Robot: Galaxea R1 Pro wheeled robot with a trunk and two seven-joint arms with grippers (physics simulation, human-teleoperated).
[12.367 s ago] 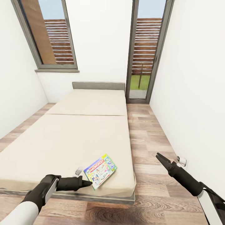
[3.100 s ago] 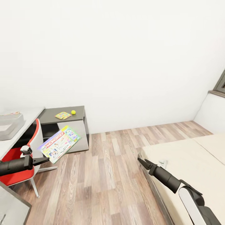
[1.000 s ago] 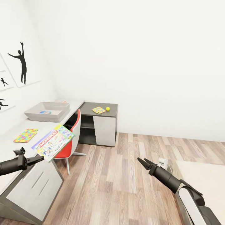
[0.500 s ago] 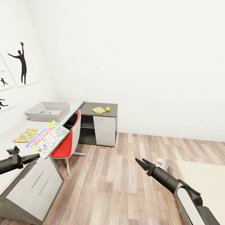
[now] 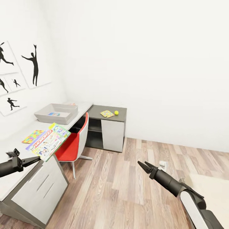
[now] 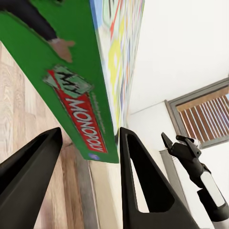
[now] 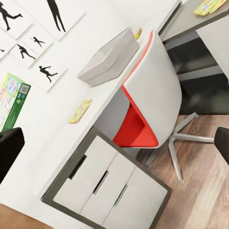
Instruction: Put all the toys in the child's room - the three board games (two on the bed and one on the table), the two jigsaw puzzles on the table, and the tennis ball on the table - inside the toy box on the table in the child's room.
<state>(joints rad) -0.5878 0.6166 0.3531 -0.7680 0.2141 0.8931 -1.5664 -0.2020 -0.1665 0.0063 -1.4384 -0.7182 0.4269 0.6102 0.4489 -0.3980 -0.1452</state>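
Observation:
My left gripper (image 5: 35, 159) is shut on the green edge of a pastel Monopoly board game (image 5: 48, 141), held tilted above the table's (image 5: 81, 107) near end. The left wrist view has that board game (image 6: 71, 81) clamped between both fingers. Farther along the light grey top stands the toy box (image 5: 41, 115), with something blue lying inside. One jigsaw puzzle (image 5: 32, 136) lies between the held game and the box. Another jigsaw puzzle (image 5: 107, 113) and the tennis ball (image 5: 116, 112) rest on the lower dark section. My right gripper (image 5: 142, 164) hangs open over the floor, holding nothing.
A red and white chair (image 5: 74, 143) is tucked under the table beside white drawer fronts (image 5: 44, 187). Black silhouette pictures (image 5: 34, 65) hang on the left wall. A corner of the bed (image 5: 210, 184) lies at the lower right, with wood floor (image 5: 121, 187) between.
The whole view has shifted, so the table sits a little more to the right and more wall pictures show. My left arm has kept the board game at the same place in the view.

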